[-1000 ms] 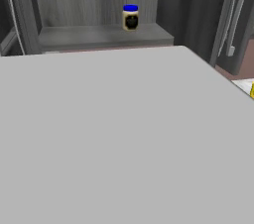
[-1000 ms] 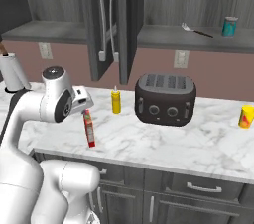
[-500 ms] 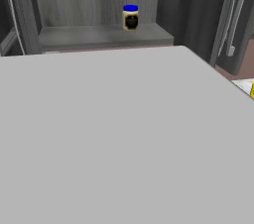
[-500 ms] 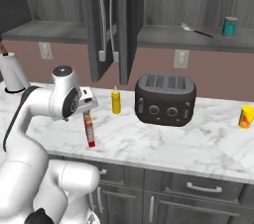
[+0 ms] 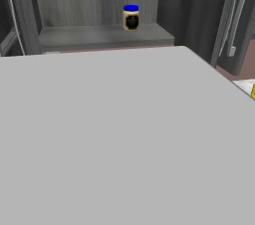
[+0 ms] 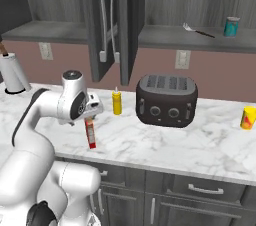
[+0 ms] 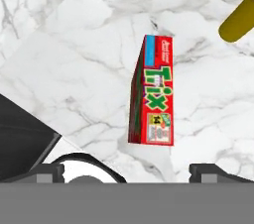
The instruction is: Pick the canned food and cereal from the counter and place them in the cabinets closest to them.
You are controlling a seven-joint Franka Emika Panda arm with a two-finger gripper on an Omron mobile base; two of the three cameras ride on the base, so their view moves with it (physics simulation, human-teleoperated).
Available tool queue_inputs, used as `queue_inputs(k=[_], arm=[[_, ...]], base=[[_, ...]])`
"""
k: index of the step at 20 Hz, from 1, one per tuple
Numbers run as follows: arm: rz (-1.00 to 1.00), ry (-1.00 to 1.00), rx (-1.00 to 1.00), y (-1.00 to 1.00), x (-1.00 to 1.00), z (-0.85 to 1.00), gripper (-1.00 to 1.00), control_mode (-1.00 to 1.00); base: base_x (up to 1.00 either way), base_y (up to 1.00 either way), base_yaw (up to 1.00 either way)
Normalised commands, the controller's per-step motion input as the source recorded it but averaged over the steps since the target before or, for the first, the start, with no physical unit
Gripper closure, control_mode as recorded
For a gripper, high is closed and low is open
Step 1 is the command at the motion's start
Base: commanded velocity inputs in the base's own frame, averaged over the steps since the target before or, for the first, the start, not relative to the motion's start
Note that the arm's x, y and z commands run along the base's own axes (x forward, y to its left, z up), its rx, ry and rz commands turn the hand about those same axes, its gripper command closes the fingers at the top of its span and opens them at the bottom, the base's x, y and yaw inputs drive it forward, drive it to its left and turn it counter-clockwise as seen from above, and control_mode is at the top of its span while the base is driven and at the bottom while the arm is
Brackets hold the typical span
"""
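The cereal (image 6: pixel 90 133), a thin red box, stands upright on the white marble counter (image 6: pixel 165 142) near its front edge. In the hand view the cereal (image 7: pixel 154 103) lies in the middle with its printed top facing me. My gripper (image 6: pixel 90 118) hangs just above the box's top, open; its two fingertips (image 7: pixel 47 172) stand wide apart with nothing between them. The canned food (image 6: pixel 231 26), a yellow can, stands on the counter at the far right, far from my hand.
A yellow squeeze bottle (image 6: pixel 116 101) stands just behind the cereal, and a dark toaster (image 6: pixel 167 101) to its right. Open cabinet doors (image 6: pixel 107 20) hang above them. A paper towel roll (image 6: pixel 12 72) is at the far left. A blue-lidded jar (image 5: pixel 131 17) sits on a shelf.
The arm has swung a little to the right, bringing the hand over the cereal box. The box and the can have not moved.
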Motion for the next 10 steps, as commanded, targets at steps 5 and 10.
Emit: queue_inputs(k=[5,10], arm=[[-0.01,0.0,0.02,-0.01,0.13,-0.33,-1.0,-1.0],[-0.02,0.0,0.02,0.0,0.15,-0.32,-1.0,-1.0]], base=[[0.0,0.0,0.0],[0.0,0.0,0.0]])
